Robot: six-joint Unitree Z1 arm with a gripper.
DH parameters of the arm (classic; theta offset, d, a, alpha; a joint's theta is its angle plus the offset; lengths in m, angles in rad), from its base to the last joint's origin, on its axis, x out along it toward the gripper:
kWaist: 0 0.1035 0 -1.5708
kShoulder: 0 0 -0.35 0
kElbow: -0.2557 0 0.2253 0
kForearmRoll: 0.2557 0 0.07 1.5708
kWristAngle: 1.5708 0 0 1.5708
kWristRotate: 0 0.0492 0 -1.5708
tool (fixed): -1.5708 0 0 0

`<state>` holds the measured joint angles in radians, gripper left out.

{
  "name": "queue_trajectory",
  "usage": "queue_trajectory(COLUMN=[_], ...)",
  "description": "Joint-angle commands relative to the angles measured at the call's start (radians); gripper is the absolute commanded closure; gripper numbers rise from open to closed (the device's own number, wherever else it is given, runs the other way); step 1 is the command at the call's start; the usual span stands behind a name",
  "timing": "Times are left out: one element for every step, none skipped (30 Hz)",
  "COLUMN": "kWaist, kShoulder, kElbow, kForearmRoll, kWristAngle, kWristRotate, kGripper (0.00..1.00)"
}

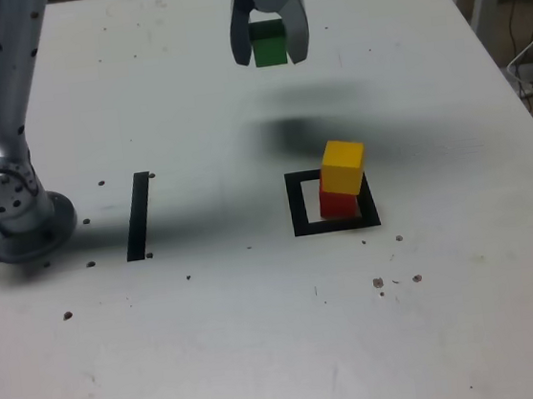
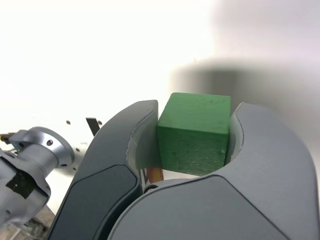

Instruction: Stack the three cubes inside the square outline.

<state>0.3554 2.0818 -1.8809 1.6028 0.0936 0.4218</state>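
The white table [image 1: 265, 354] fills almost all of the exterior view; the grey arm [image 1: 7, 123] stands on its base at that view's left, well apart from the gripper and lower in the picture. The gripper [image 1: 270, 45] hangs above the table near the far edge, and its two grey jaws are closed on the green cube [image 1: 269, 43]; the cube sits between them and touches both, and its dark shadow lies on the table below it. In the wrist view the same green cube [image 2: 195, 132] is pressed between the curved fingers [image 2: 125, 150], with its upper face free. The square outline [image 1: 298, 207] lies on the table nearer to the camera than the gripper and a little toward the exterior view's right; it is well apart from the held cube. Inside this frame stands the red cube [image 1: 337, 205], and the yellow cube [image 1: 343, 168] rests directly on top of it, turned a little against the red one. The straight black strip [image 1: 138, 216] lies toward the exterior view's left of the gripper, between the square and the arm's base; small dark holes [image 1: 396, 281] are scattered on the table surface.
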Motion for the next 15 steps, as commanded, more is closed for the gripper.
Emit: queue_trajectory(kWaist=[-0.034, -0.049, -0.065, -0.08, -0.095, -0.11, -0.125, -0.139, -0.158, -0.172, -0.185, -0.198, -0.211, -0.223, -0.234], kShoulder=[-0.017, -0.021, -0.025, -0.028, -0.031, -0.035, -0.038, -0.041, -0.045, -0.047, -0.049, -0.051, -0.053, -0.054, -0.055], kElbow=[0.006, 0.008, 0.009, 0.012, 0.014, 0.017, 0.019, 0.02, 0.022, 0.024, 0.024, 0.025, 0.025, 0.025, 0.025], kForearmRoll=[0.033, 0.033, 0.033, 0.033, 0.033, 0.033, 0.033, 0.032, 0.032, 0.032, 0.032, 0.032, 0.032, 0.032, 0.032], kWristAngle=[-0.004, -0.006, -0.007, -0.008, -0.009, -0.01, -0.011, -0.012, -0.013, -0.015, -0.017, -0.02, -0.023, -0.025, -0.028], kWristRotate=[-0.014, -0.021, -0.027, -0.034, -0.041, -0.047, -0.054, -0.06, -0.068, -0.072, -0.077, -0.081, -0.086, -0.091, -0.095], kGripper=[0.71, 0.71, 0.71, 0.71, 0.71, 0.71, 0.71, 0.71, 0.71, 0.71, 0.71, 0.71, 0.71, 0.71, 0.71])
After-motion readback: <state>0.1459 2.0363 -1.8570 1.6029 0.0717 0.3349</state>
